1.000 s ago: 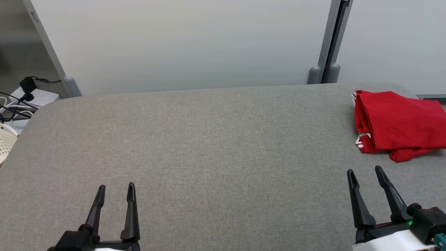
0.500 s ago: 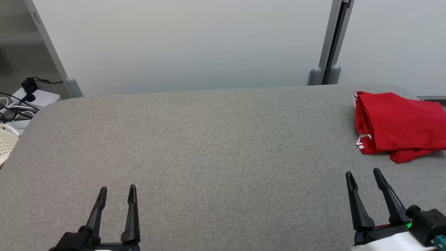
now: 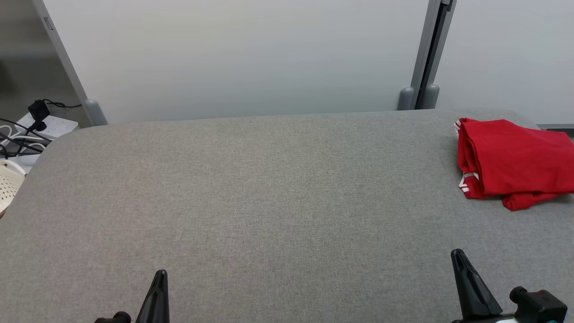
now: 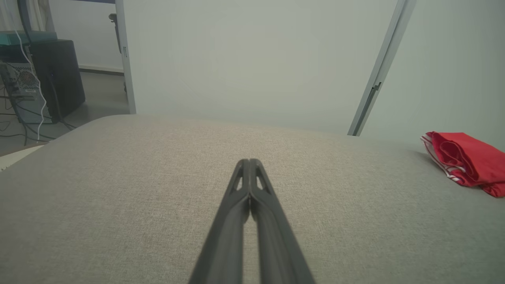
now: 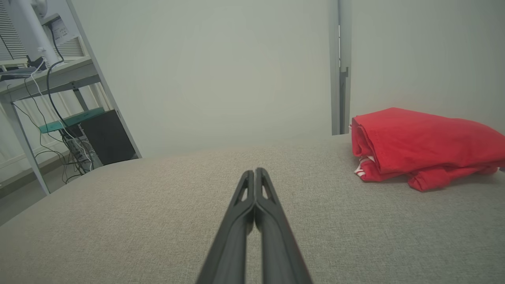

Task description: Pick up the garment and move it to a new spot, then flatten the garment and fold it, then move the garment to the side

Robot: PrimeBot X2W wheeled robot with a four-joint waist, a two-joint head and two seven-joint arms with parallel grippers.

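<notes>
The garment (image 3: 511, 159) is red with white stripes at its edge, folded into a thick bundle at the far right of the grey table (image 3: 269, 193). It also appears at the right of the left wrist view as the garment (image 4: 469, 161) and at the right of the right wrist view as the garment (image 5: 422, 144). My left gripper (image 3: 160, 274) sits low at the bottom left, shut and empty, its fingers (image 4: 250, 177) pressed together. My right gripper (image 3: 458, 255) is at the bottom right, shut on nothing, well short of the garment, fingers (image 5: 254, 187) touching.
Pale partition walls (image 3: 246, 54) with a grey post (image 3: 426, 58) stand behind the table. A power strip with black cables (image 3: 33, 123) and a white basket (image 3: 6, 184) lie off the table's left end. A dark computer case (image 4: 55, 75) stands on the floor.
Both grippers have closed from open and pulled back toward the bottom edge of the head view. The garment has not moved.
</notes>
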